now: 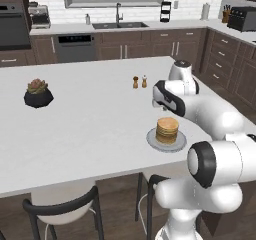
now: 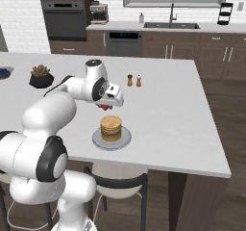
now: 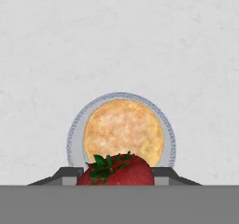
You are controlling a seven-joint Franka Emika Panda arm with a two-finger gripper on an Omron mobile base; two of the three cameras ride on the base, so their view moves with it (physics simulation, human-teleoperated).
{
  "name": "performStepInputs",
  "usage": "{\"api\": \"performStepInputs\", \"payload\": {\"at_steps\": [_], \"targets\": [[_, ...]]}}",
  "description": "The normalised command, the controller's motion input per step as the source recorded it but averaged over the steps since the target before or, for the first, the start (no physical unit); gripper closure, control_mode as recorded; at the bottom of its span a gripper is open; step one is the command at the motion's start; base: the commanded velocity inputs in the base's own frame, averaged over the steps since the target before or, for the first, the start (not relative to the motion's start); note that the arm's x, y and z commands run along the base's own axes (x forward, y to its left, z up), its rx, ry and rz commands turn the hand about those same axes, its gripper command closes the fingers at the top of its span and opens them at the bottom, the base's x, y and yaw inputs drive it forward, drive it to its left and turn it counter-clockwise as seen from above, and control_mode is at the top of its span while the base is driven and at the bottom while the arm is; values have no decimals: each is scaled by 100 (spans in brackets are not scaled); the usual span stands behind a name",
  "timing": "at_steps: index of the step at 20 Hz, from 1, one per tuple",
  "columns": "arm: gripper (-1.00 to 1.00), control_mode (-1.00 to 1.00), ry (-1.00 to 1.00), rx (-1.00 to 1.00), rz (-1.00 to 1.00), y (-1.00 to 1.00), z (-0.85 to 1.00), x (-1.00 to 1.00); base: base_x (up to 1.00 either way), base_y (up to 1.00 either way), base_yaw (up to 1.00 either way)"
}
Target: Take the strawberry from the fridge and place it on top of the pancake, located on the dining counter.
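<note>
Your gripper (image 3: 115, 174) is clamped on the strawberry (image 3: 116, 171) — red body and green leaves sit right between the two dark fingertips in the hand view. Take the pancake (image 3: 123, 132) as your landmark: it lies straight ahead along the gripper's line of sight, its tan top facing the camera, ringed by its plate (image 3: 74, 139). From the right base view, the strawberry (image 2: 104, 106) shows as a speck of red under the hand, above the pancake (image 2: 111, 127) and a touch towards the arm's side of it. So the berry is over the stack's near edge, not yet centred, I'd judge — carry it forward over the middle, then down. The two shakers (image 2: 133, 80) stand well beyond the pancake on the white surface (image 2: 182, 114).
</note>
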Motion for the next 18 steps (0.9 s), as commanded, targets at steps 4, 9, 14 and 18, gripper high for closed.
{"api": "performStepInputs", "payload": {"at_steps": [4,9,14,18], "targets": [[100,-100,0,0,0,-14,-3,-16,0,0,0],[100,-100,0,0,0,-1,-4,0,0,0,0],[100,-100,0,0,0,0,-19,0,0,0,0],[100,-100,1,-3,0,0,-48,0,0,0,0]]}}
